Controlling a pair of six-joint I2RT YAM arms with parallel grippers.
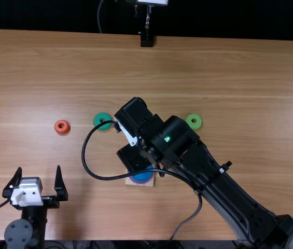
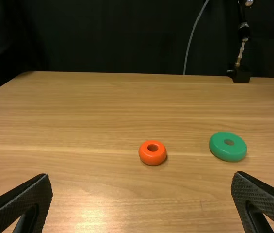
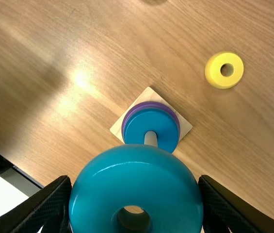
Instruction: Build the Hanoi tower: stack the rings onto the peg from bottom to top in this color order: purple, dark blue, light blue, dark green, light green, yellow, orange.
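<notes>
In the top view my right gripper (image 1: 134,157) is over the wooden base (image 1: 147,183), its fingertips hidden. The right wrist view has my right gripper (image 3: 136,194) shut on the light blue ring (image 3: 137,170), which is held near the peg (image 3: 151,138). Around the peg, a dark blue ring (image 3: 144,125) rests on the purple ring (image 3: 150,104) on the base (image 3: 148,93). Over the near left table, my left gripper (image 1: 39,169) is open; the left wrist view shows the same gripper (image 2: 142,177) with nothing between its fingers.
An orange ring (image 1: 58,129) and a dark green ring (image 1: 99,124) lie left of the tower. A light green ring (image 1: 190,124) lies to its right. A yellow ring (image 3: 213,71) is on the table (image 3: 253,131). My right arm spans the near right side.
</notes>
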